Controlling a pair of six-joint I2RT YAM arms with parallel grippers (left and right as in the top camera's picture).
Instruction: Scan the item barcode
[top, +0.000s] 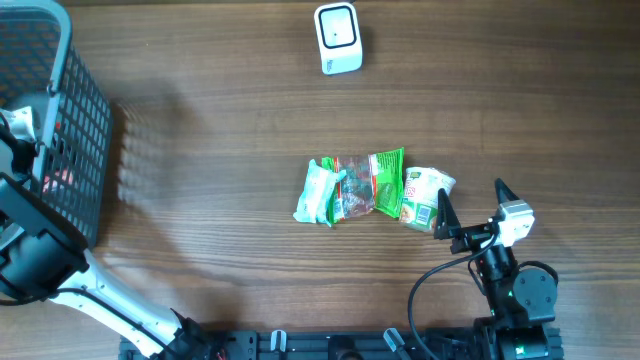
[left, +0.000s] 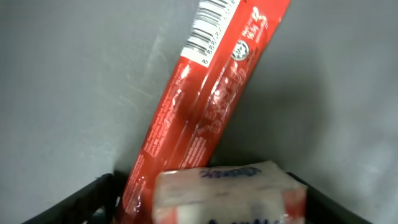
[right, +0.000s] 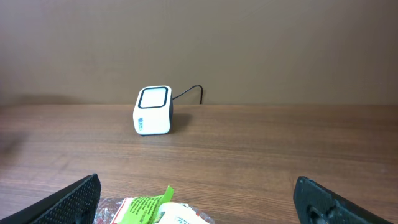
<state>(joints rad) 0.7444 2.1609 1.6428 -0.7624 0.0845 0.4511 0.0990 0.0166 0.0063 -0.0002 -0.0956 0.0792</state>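
Right gripper (top: 468, 195) spread wide, empty, by packets (top: 372, 187) at five o'clock; scanner (top: 337, 38) well apart at twelve, so a weak pinch could drop one. Left gripper (left: 211, 205) in basket (top: 90, 100): grip, can't tell.

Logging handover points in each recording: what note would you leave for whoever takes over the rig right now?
Left claw: open, down inside the basket, over a red packet and a white packet. I can't tell whether it touches the white one.
Right claw: open and empty, beside the rightmost packet of the row of snack packets mid-table.
Scanner: far side of the table, nothing held to it.
Done: two packets lie in the basket.
Left: the row on the table, probably starting with the rightmost packet, barcode to the scanner.
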